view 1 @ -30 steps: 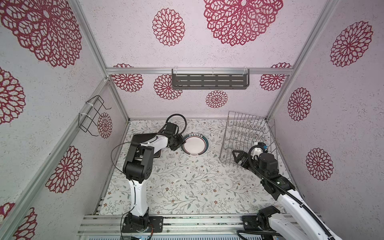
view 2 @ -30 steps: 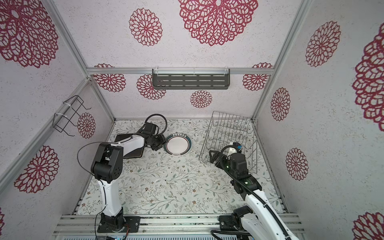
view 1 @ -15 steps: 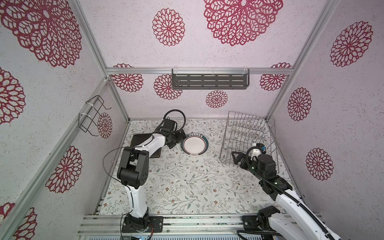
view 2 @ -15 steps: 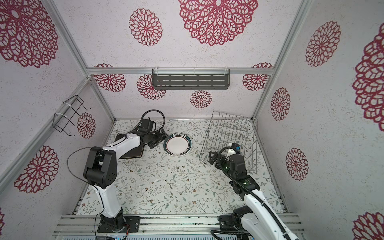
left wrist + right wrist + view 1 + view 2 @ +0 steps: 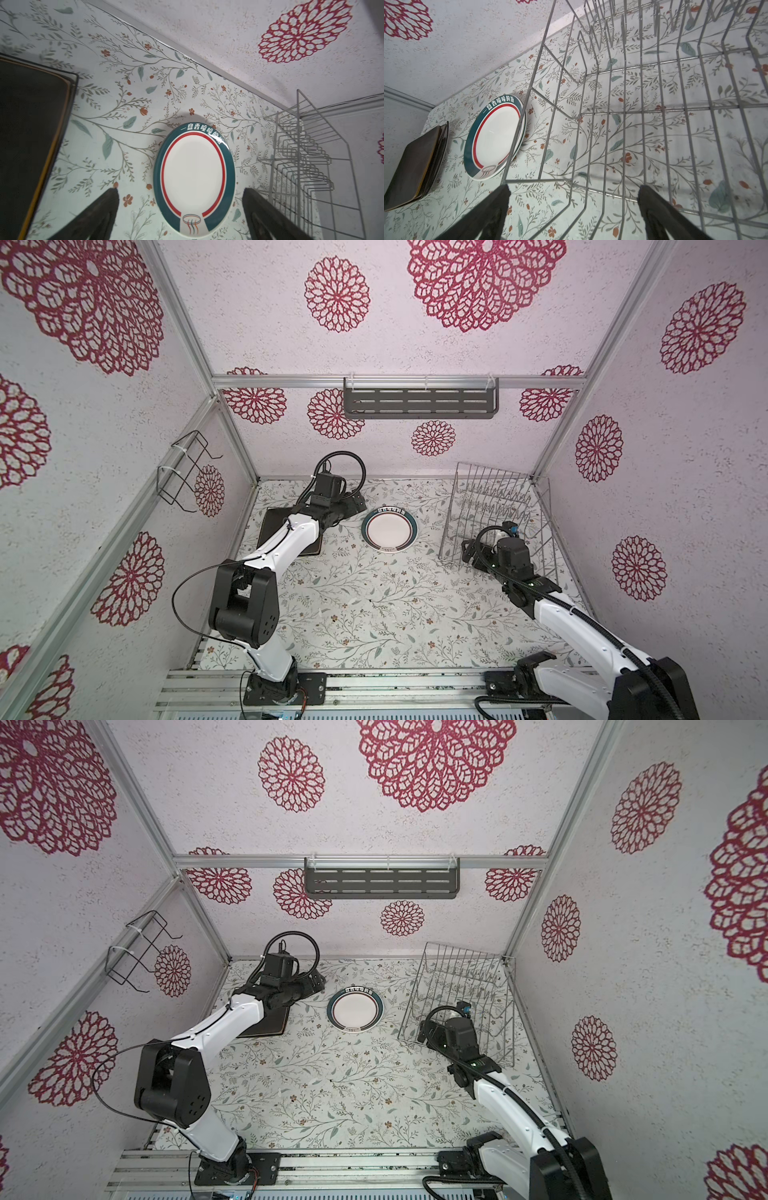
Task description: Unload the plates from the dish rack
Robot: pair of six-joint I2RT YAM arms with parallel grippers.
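bright even light, soft shadows, warped edges

Shiny metal wire dish rack [image 5: 496,514]; smooth glossy teal-rimmed plate [image 5: 194,180]; dark glossy square plates [image 5: 415,164].

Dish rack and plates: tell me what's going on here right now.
The dish rack looks empty, with no plate between its prongs. The teal-rimmed plate lies flat on the table, with the dark square plates stacked on its far side from the rack. The left fingers hover open beside the teal-rimmed plate, holding nothing. The right fingers are open at the rack's near edge, also holding nothing.
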